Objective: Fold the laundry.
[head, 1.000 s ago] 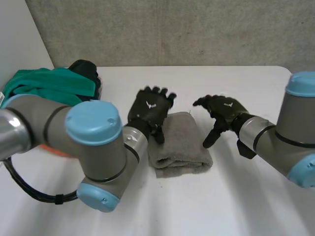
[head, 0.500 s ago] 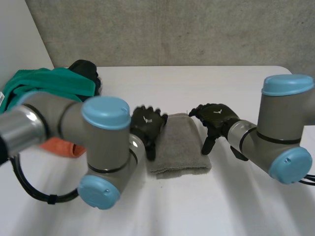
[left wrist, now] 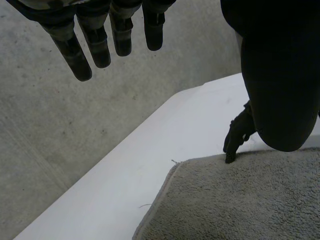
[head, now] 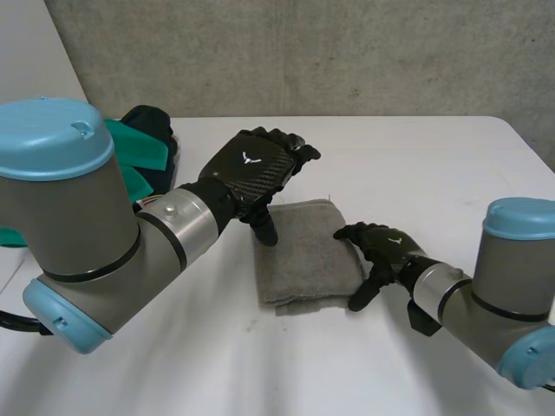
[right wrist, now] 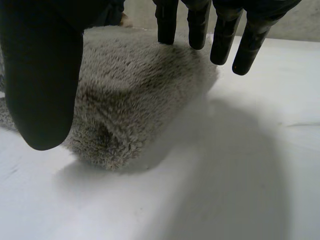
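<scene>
Left hand (head: 256, 169) is up over the desk (head: 416, 165) on the end of that big grey arm w/ the light-blue cap. In the wrist view its fingers (left wrist: 95, 45) are straight and a little spread, thumb hanging down apart from them, holding nothing. White desk runs out wide beyond the fingertips to a concrete wall (head: 303, 52) at the back.

Next biggest, the grey towel (head: 303, 256): folded into a thick oblong, lying flat on the desk under and just ahead of the left palm. Left thumb tip hangs over the towel's corner nearest that hand; can't tell if it touches the cloth.

Off to the outer side of the left arm, well apart from the towel, sits a heap of green laundry (head: 139, 152) w/ a dark garment (head: 149, 120) on its far side.

Right hand (head: 386, 247) is low, just beside the towel's edge opposite the left hand. Its fingers (right wrist: 197, 25) are straight and loosely parted, thumb held wide, no cloth between them. Folded towel end sits just beyond the thumb in its own wrist view. Thumb points down at the desk by the towel's near corner.
</scene>
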